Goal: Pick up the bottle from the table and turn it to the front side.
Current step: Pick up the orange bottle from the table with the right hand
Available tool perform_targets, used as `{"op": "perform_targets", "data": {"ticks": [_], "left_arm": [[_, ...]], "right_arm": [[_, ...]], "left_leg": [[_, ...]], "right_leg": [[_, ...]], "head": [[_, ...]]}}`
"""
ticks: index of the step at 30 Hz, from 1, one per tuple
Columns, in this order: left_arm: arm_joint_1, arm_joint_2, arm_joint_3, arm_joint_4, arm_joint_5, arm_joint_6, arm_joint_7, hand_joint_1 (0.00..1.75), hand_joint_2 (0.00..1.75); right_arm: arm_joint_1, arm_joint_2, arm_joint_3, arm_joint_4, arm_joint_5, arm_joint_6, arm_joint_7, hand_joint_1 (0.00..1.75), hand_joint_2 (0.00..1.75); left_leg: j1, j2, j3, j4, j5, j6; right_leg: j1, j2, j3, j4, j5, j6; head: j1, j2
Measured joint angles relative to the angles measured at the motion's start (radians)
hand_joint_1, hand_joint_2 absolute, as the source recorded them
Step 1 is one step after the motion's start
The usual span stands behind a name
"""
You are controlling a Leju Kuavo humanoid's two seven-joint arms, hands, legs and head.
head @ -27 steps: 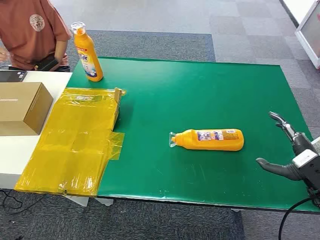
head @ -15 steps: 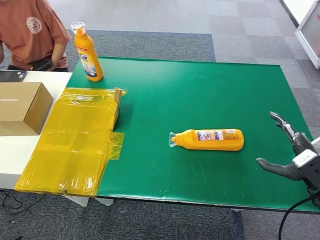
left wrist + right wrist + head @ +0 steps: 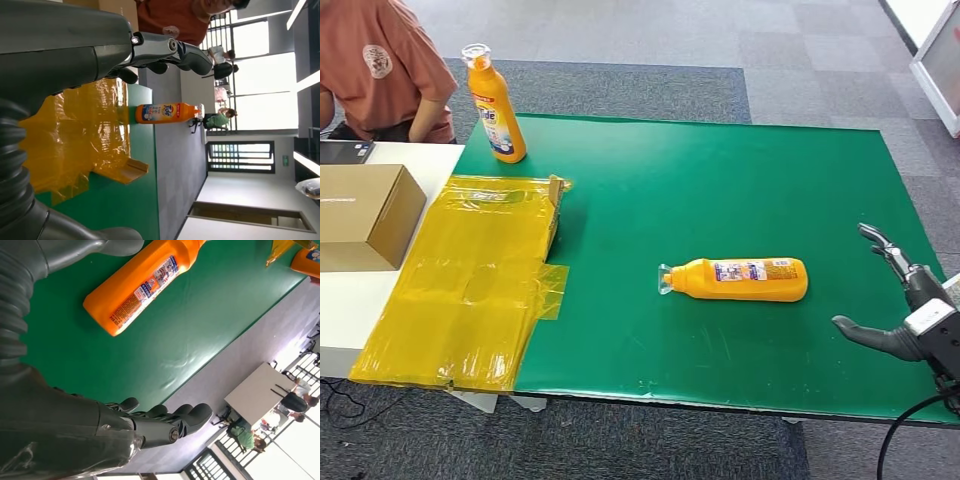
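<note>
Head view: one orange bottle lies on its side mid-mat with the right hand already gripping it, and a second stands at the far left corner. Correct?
Not quite. In the head view the right hand is open, apart from the lying bottle, beyond its base. The standing bottle at the green mat's far left corner is right.

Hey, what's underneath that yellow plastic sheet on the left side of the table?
The yellow plastic sheet lies across the green mat and the white tabletop. A cardboard edge sticks out at its corner; the rest beneath is covered.
</note>
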Motion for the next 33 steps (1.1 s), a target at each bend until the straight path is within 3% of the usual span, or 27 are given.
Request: {"op": "perform_targets", "data": {"ticks": [2,3,6,8,10,15,19,33], "left_arm": [[0.000,0.000,-0.008,0.000,-0.024,0.003,-0.012,0.00,1.75],[-0.003,0.000,-0.021,0.000,-0.046,0.016,-0.020,0.00,1.75],[-0.020,0.015,-0.100,0.001,-0.090,0.104,-0.034,0.00,1.75],[-0.023,0.032,-0.149,0.001,-0.090,0.143,-0.036,0.00,1.75],[-0.017,0.045,-0.178,0.001,-0.083,0.157,-0.036,0.00,1.75],[-0.004,0.064,-0.204,0.001,-0.075,0.164,-0.036,0.00,1.75],[0.000,0.067,-0.214,0.001,-0.074,0.163,-0.035,0.00,1.75],[0.004,0.067,-0.215,0.001,-0.074,0.160,-0.033,0.00,1.75]], "right_arm": [[-0.066,0.013,0.022,0.040,0.099,-0.066,0.050,0.00,1.75],[-0.149,0.037,0.052,0.107,0.212,-0.132,0.086,0.00,1.75],[-0.447,0.147,0.226,0.416,0.789,-0.331,0.146,0.00,1.75],[-0.551,0.195,0.337,0.561,1.189,-0.375,0.150,0.00,1.75],[-0.601,0.218,0.400,0.647,1.369,-0.383,0.153,0.00,1.75],[-0.664,0.237,0.480,0.736,1.276,-0.383,0.177,0.00,1.75],[-0.687,0.249,0.516,0.765,1.298,-0.383,0.191,0.00,1.75],[-0.715,0.281,0.533,0.824,1.316,-0.382,0.188,0.00,1.75]], "left_leg": [[0.000,0.003,-0.001,-0.001,0.000,-0.001],[0.000,0.009,0.000,-0.002,0.000,-0.001],[0.000,0.028,0.009,-0.002,0.001,-0.004],[0.000,0.024,0.009,-0.002,0.007,-0.003],[0.001,0.010,0.002,-0.003,0.014,-0.003],[0.002,-0.002,-0.005,-0.003,0.016,-0.004],[0.002,-0.001,-0.006,-0.003,0.015,-0.003],[0.002,-0.002,-0.006,-0.003,0.015,-0.003]], "right_leg": [[0.001,0.003,0.000,0.001,0.002,-0.001],[0.001,0.010,-0.001,0.001,0.004,-0.002],[0.000,0.030,-0.005,0.000,0.011,-0.004],[0.000,0.025,-0.005,0.000,0.012,-0.003],[0.001,0.010,-0.006,0.000,0.012,-0.003],[0.002,-0.001,-0.008,0.001,0.011,-0.004],[0.002,-0.001,-0.008,0.000,0.011,-0.003],[0.002,-0.001,-0.009,0.000,0.011,-0.003]], "head": [[0.001,0.000],[0.001,0.000],[0.000,0.000],[-0.002,0.000],[-0.002,0.000],[-0.002,0.000],[-0.002,0.000],[-0.002,0.000]]}}
